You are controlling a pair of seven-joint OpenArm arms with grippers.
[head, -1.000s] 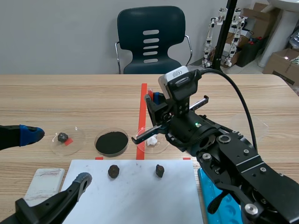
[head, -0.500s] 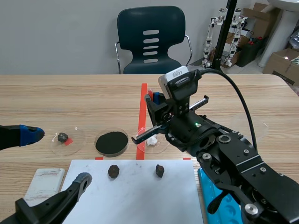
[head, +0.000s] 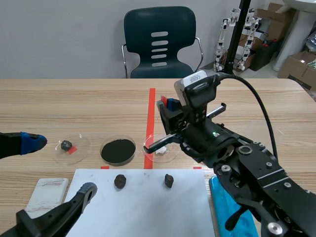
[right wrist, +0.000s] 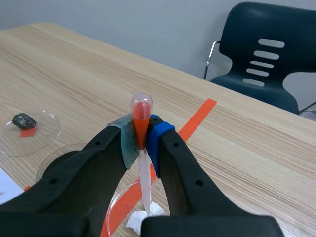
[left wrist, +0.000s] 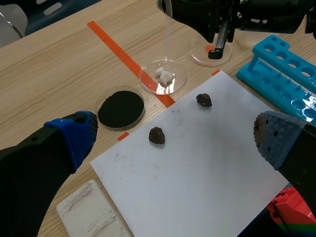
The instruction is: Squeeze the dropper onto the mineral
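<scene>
Right gripper (right wrist: 140,136): clenched on the dropper (right wrist: 141,114). The grey-green pad and the blue pad press its neck from either side. The bulb, orange-red inside, stands up above the pads. The clear stem runs straight down between the fingers.

Mineral (right wrist: 143,218): white lumps lying in a clear dish (right wrist: 112,213) directly under this gripper. The dropper's tip ends at the lumps; whether it touches them cannot be told. In the scene view the same dish (head: 170,154) sits beside the tape line, below the right gripper (head: 167,114).

Left gripper (left wrist: 175,136): released, fingers wide apart, nothing between them. It hangs over a white sheet (left wrist: 207,173). Two dark stones (left wrist: 157,135) (left wrist: 204,99) lie on the sheet just ahead of it, well apart from each other.

Other items, placed from the left gripper:
- A dish of black powder (left wrist: 121,107) lies ahead of its blue-padded finger, just off the sheet's edge.
- The mineral's dish lies further ahead, beyond the stones.
- A white block (left wrist: 94,212) lies under the blue-padded finger, beside the sheet.
- A blue rack (left wrist: 281,79) stands ahead of the other finger.

A further clear dish holding a dark stone (right wrist: 23,120) lies well off to the side of the right gripper's grey-green pad. A chair (head: 160,39) stands beyond the table.
</scene>
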